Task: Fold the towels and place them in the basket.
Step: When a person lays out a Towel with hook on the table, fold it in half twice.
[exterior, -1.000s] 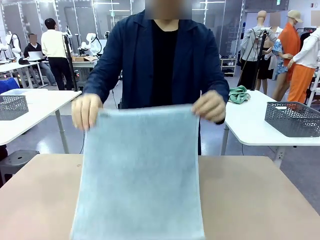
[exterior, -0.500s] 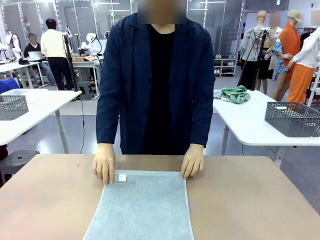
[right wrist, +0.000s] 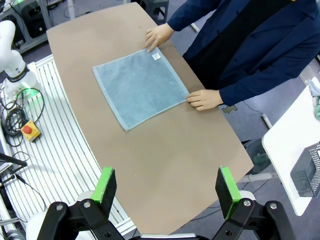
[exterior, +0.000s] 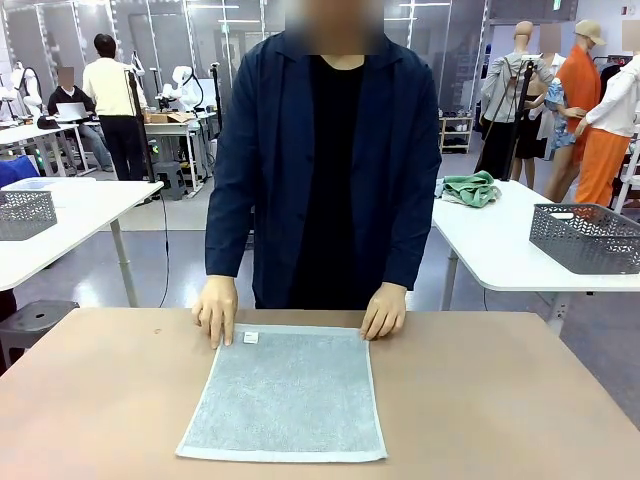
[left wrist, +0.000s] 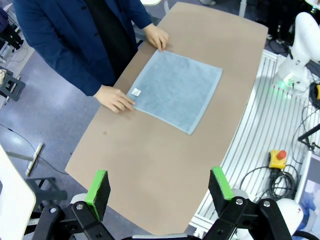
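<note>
Currently, the pale grey-blue rectangular terry towel (exterior: 285, 392) lies flat and unfolded at the middle of the tan table (exterior: 520, 400). The person's hands (exterior: 217, 310) rest at its far corners. The left fingers (left wrist: 98, 187) and right fingers (right wrist: 106, 184) hang spread wide and empty, high over the robot's side. The towel lies ahead of and below both, about equally near each, with its near hem free.

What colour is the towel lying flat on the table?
The towel is pale grey-blue, with a tiny white tag at one corner. The front view shows it best.
</note>
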